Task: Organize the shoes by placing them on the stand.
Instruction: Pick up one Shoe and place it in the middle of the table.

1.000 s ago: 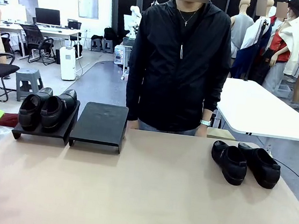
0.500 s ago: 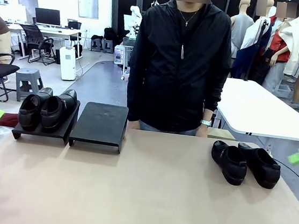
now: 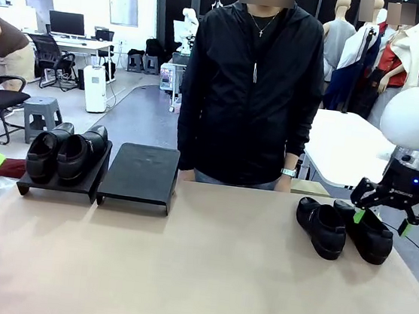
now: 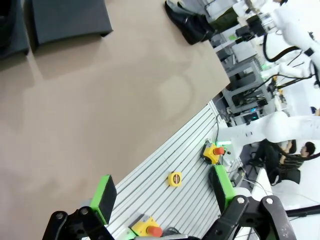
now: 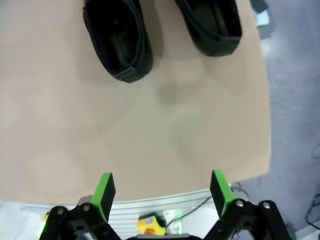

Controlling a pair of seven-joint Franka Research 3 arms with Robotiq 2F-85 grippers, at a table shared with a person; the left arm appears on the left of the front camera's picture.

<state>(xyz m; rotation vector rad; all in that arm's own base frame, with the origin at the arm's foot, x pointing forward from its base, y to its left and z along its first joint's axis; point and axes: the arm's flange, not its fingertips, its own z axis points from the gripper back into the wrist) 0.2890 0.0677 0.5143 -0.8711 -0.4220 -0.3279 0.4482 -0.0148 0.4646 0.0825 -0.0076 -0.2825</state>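
Loafers (image 3: 321, 227): glossy black leather, smooth. Stands (image 3: 141, 173): matt black, smooth. Tabletop (image 3: 204, 270): matt tan, smooth. Person's jacket (image 3: 249, 108): black cloth, slight sheen. Slotted plate (image 4: 165, 155): bare metal, ribbed.

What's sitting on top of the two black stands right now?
The left stand carries two black shoes side by side, and they hide most of its top surface. The right stand has nothing on it, so its whole top shows.
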